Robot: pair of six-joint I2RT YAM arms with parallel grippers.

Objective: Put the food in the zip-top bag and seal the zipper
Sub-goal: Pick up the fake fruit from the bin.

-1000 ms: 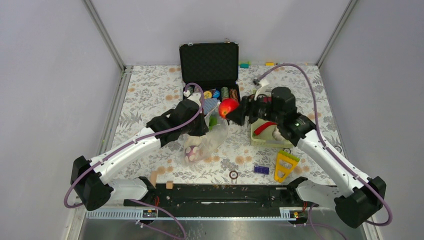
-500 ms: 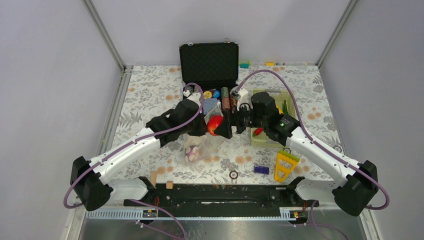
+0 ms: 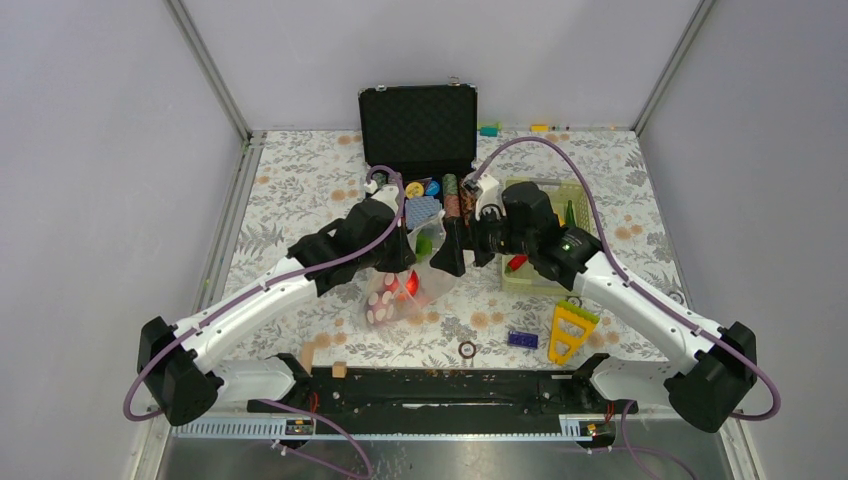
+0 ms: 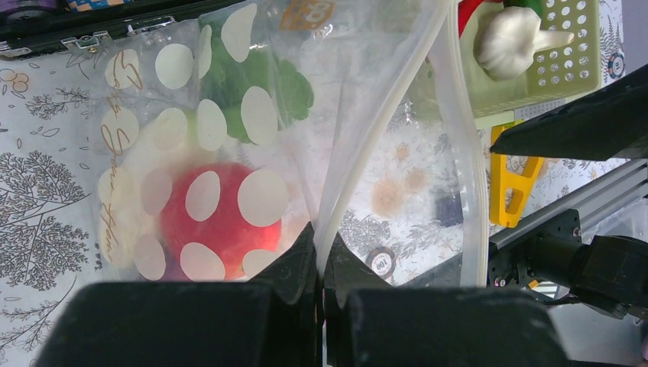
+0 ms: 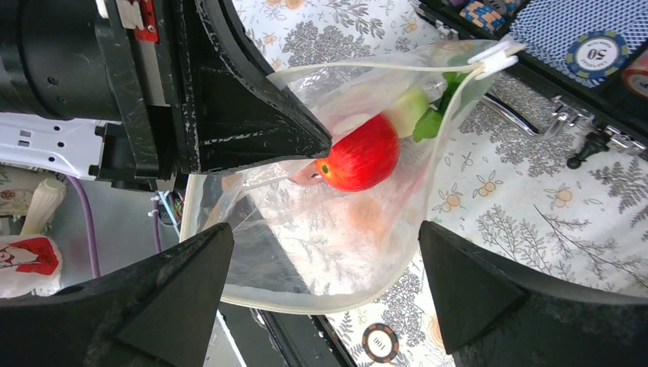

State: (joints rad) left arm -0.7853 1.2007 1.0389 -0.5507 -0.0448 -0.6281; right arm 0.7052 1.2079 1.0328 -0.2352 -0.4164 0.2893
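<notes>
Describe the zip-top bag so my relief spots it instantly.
Find the open black case at the table's far middle. In front of it, the zip-top bag hangs from the left gripper. It is soft, clear and white-spotted with a red fruit inside, unlike the rigid pale green basket to its right.

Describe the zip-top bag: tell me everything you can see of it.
The zip-top bag is a clear, soft plastic pouch printed with white dots and faint gold script. Its mouth gapes open, with the pale zipper along the rim. The left gripper is shut on one rim edge, holding it up. Inside lie a red round fruit and a green leafy piece. The open right gripper hovers at the mouth.
</notes>
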